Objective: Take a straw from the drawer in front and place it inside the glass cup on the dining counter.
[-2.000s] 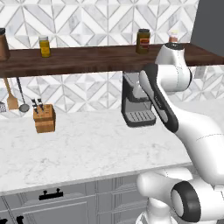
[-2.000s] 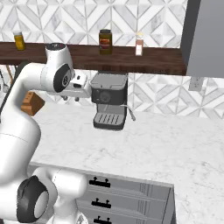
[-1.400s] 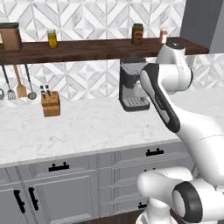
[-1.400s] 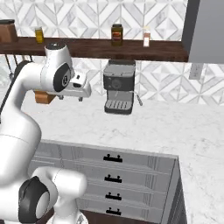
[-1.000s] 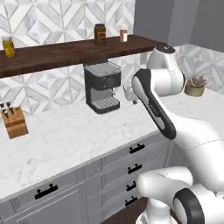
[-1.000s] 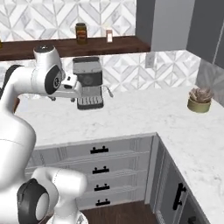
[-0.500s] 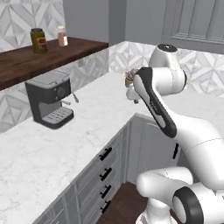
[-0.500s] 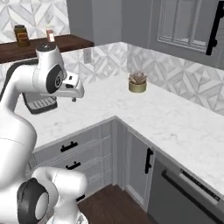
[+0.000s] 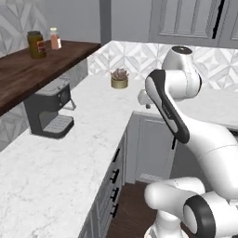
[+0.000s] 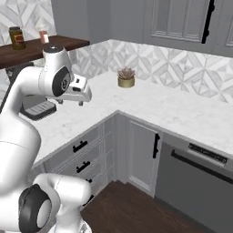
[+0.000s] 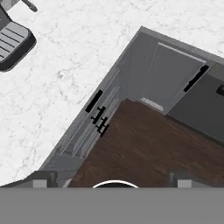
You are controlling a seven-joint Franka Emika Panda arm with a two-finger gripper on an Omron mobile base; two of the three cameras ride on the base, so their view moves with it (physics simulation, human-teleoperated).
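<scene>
The tool point(image 10: 84, 97), its jaw state impossible to tell, hung empty at centre-left above the marble tabletop point(image 10: 150, 102), while the shut drawer point(image 10: 81, 146) sat lower left, and turning further right, away from it, seemingly came next.

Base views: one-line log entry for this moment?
phase: transit | gripper: held over counter corner, carrying nothing | drawers: shut | plant: at backsplash | dishwasher: right
</scene>
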